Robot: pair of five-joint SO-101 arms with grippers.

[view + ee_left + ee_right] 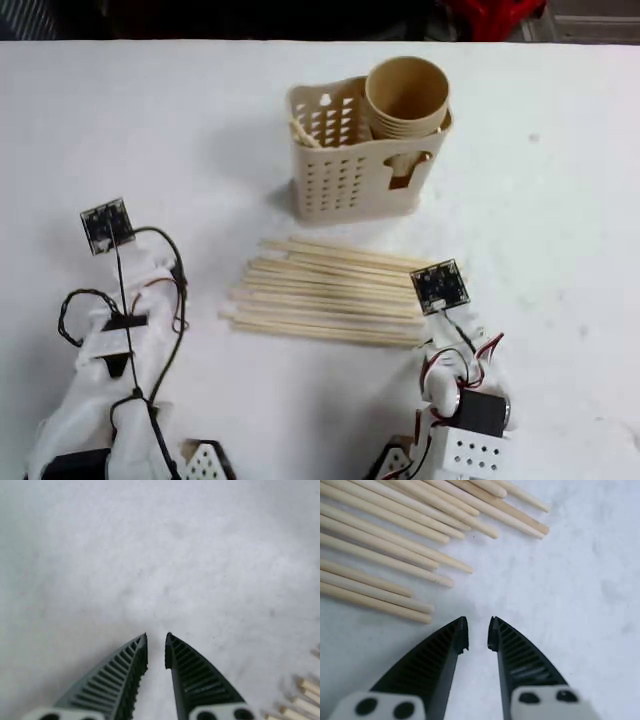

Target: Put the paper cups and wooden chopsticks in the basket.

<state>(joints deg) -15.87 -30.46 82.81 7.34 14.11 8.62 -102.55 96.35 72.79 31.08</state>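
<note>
The left end effector (156,637) hovers over the table (550,200), jaws set narrow, holding nothing. The right end effector (477,622), likewise narrow and empty, sits just beside the ends of the wooden chopsticks (330,295), which lie in a loose bundle on the table. Beyond them stands the basket (340,180), with stacked paper cups (405,95) in the compartment on the right arm's side.

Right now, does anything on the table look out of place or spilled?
Nothing is spilled. The wooden chopsticks lie loose in a fanned pile on the table near the basket, not inside. One chopstick leans askew in the basket beside the stacked paper cups.
</note>
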